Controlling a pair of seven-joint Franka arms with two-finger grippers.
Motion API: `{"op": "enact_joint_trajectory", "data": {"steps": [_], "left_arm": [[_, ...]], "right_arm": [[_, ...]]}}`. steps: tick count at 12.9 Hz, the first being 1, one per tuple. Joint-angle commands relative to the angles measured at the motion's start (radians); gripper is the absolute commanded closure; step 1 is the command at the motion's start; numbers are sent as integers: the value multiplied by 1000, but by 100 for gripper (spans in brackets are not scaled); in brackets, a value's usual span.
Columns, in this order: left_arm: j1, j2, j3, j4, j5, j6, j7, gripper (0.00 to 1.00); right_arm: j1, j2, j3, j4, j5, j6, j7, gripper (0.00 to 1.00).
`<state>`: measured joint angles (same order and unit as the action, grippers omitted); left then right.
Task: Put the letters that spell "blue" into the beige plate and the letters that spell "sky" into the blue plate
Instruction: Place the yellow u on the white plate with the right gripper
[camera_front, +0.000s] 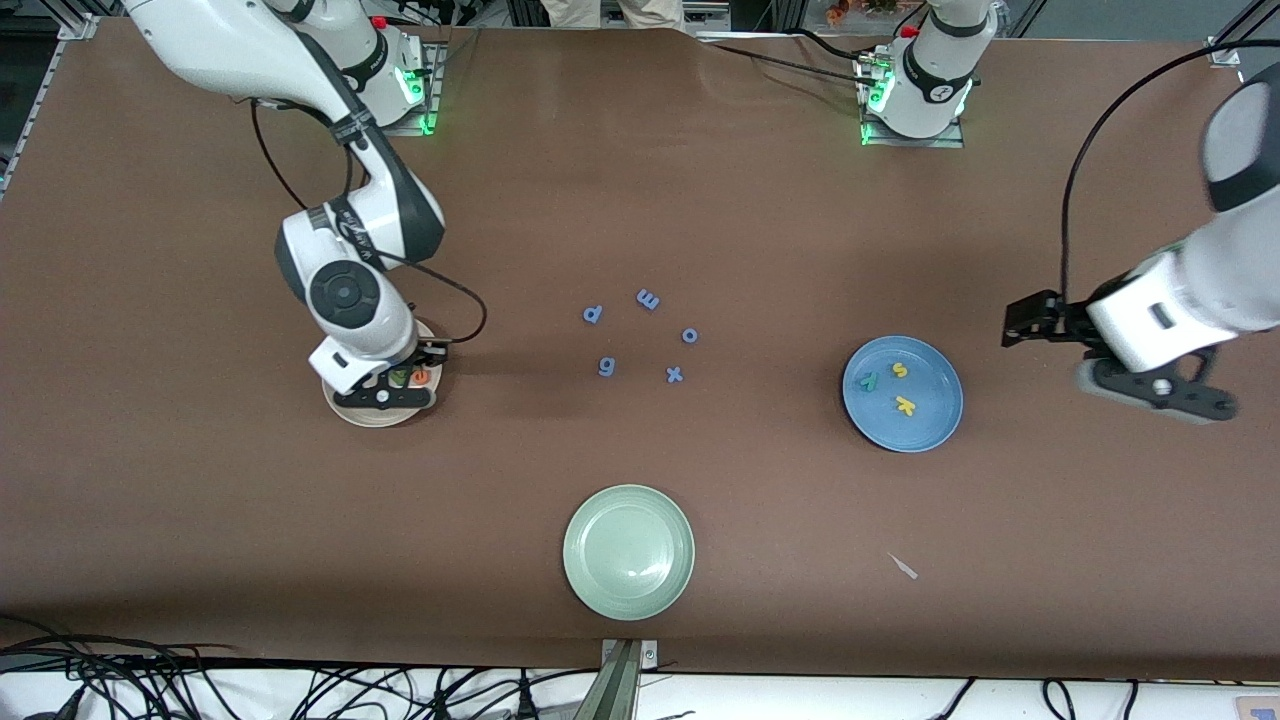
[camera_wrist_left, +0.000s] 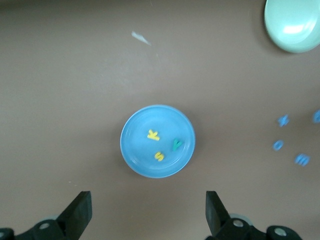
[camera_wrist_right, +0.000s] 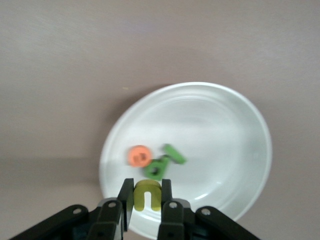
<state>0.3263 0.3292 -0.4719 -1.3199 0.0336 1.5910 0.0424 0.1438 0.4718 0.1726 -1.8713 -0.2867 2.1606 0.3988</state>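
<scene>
beige plate (camera_wrist_right: 240, 125) has the orange e (camera_wrist_right: 139, 156), dark green b (camera_wrist_right: 157, 169) and green l (camera_wrist_right: 174, 154) lying flat, yellow u (camera_wrist_right: 147, 195) pinched above it. Blue plate (camera_front: 935, 425) holds yellow s (camera_front: 899, 370), yellow k (camera_front: 905, 405), teal y (camera_front: 869, 380).

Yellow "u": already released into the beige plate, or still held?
Still held: the right gripper pinches the yellow "u" over the beige plate.

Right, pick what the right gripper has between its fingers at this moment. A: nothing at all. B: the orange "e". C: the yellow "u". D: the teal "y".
C: in the right wrist view the right gripper is shut on the yellow "u" over the beige plate, while the orange "e" already lies in that plate.
</scene>
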Motion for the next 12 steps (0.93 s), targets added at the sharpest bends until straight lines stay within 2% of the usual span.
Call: {"op": "enact_joint_trajectory", "data": {"steps": [1,2,4,5,7,8,10,12], "left_arm": [[-207,-120,255,-56,-55,18,-86,0],[-266,-151,313,-89,-55,18,-129,0],[-315,-228,358,-226,-52,33,-154,0],[-332,-264,377,-310,-52,61,-139,0],[-342,-334,394,-430,-50,165,-135,0],[-343,-366,404,-473,-47,200,-134,0],[-345,-381,406,-483,-34,215,-136,0],[-343,-410,403,-502,11,211,-136,0]], "right_arm": [[-9,-50,-19,-48,15,-27,-72,65],[-13,-58,-19,-49,15,-28,-83,46],[-19,-77,-21,-48,17,-63,-104,23],[-21,-96,-21,-48,24,-85,-107,22],[-21,-140,-21,-31,96,-167,-109,14],[-21,-163,-21,-3,124,-215,-120,4],[-21,-176,-19,120,147,-394,-121,1],[-21,-199,-19,231,217,-526,-124,1]]}}
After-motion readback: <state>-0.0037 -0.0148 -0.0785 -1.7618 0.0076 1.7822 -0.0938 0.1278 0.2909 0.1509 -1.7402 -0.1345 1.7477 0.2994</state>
